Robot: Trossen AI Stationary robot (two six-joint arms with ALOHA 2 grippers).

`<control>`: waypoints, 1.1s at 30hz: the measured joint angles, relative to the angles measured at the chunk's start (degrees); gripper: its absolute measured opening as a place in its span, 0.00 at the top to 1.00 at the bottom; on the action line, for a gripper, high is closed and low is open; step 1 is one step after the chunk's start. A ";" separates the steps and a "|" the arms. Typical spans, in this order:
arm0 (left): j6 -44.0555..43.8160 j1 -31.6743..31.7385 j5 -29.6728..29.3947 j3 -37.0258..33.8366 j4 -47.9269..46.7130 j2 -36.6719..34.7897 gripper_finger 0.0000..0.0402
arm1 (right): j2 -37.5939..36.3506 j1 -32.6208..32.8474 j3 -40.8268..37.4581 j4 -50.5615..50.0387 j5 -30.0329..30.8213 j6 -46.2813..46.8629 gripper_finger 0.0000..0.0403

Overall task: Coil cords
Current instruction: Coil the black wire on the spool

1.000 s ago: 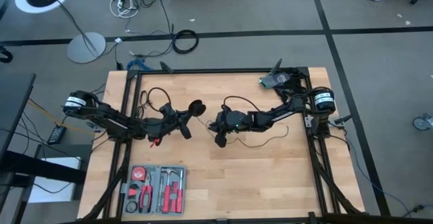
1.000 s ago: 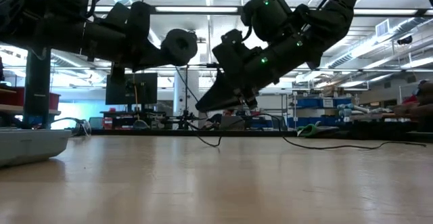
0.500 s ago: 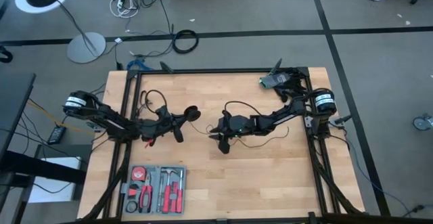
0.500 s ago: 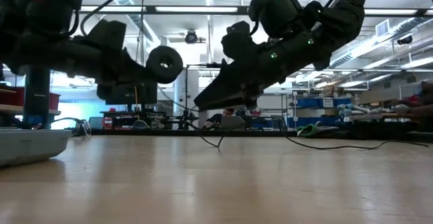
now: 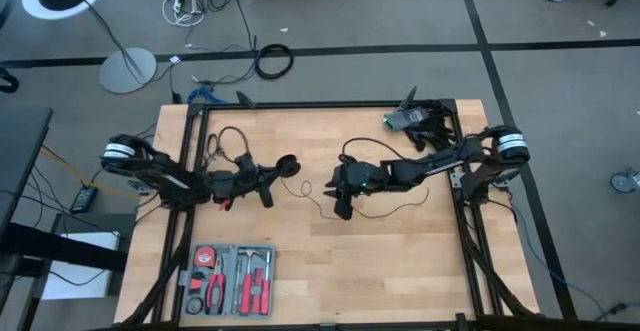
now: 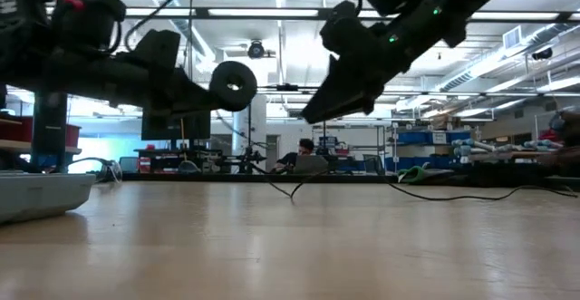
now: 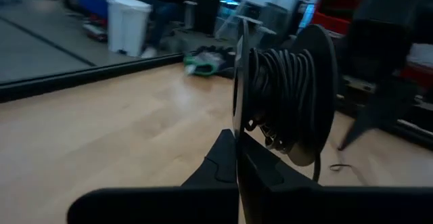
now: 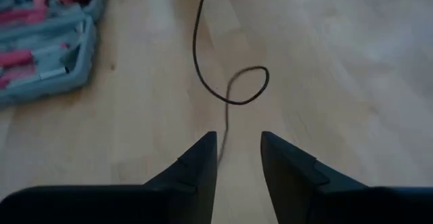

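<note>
Two grippers over table [image 5: 400, 261] | left gripper [image 5: 268, 179] clamped on spool [image 7: 287, 102], likely for winding | right gripper [image 8: 238, 158] fingers apart above cord [image 8: 230, 88], unheld, right of spool

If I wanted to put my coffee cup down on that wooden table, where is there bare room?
The widest bare patch is the table's near half, right of the grey tool case. The far strip between the two arms also looks free. Avoid the middle: the left claw holds a cord spool there, and the right claw hovers over loose black cord.
</note>
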 joint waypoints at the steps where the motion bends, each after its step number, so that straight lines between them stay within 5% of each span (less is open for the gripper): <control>1: 0.33 0.87 1.89 0.79 0.93 1.22 1.00 | -0.82 0.00 0.00 -1.84 0.06 -0.63 0.72; 7: 1.60 6.69 14.03 6.59 5.50 8.16 1.00 | -5.07 0.00 -6.52 -0.19 4.58 -2.23 0.73; 15: -0.41 10.66 24.79 15.63 6.92 16.34 1.00 | -2.62 -0.38 -23.04 37.33 6.74 -0.56 0.75; 22: -0.09 12.18 30.81 21.26 7.98 16.68 1.00 | 3.59 -0.55 -22.27 39.19 6.85 0.31 0.75; 33: -0.49 14.89 34.32 21.72 9.63 16.59 1.00 | 3.48 -0.83 -22.34 42.45 6.37 0.70 0.76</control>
